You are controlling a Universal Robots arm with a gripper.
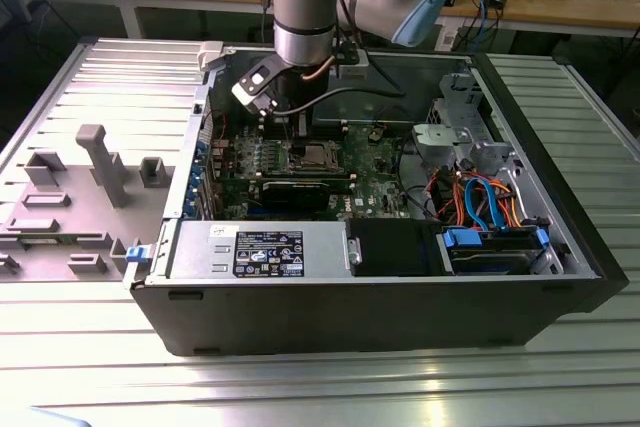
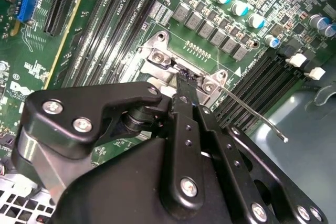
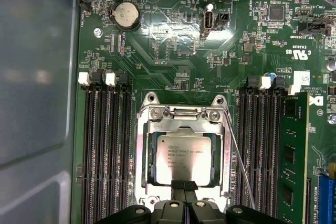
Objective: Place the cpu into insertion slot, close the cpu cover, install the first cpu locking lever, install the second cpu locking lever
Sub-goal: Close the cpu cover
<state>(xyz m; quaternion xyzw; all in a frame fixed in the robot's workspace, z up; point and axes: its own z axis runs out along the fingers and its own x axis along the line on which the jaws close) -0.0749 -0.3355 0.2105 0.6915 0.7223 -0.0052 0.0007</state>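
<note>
Bearing print, the cpu [image 3: 185,158] seemingly sits in the insertion slot [image 3: 150,179].

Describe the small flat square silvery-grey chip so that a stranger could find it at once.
Inside the open dark computer case lies a green circuit board. Between its two banks of long black memory slots, a silvery metal square frame surrounds the chip: the only flat grey square, showing through the frame's window.
</note>
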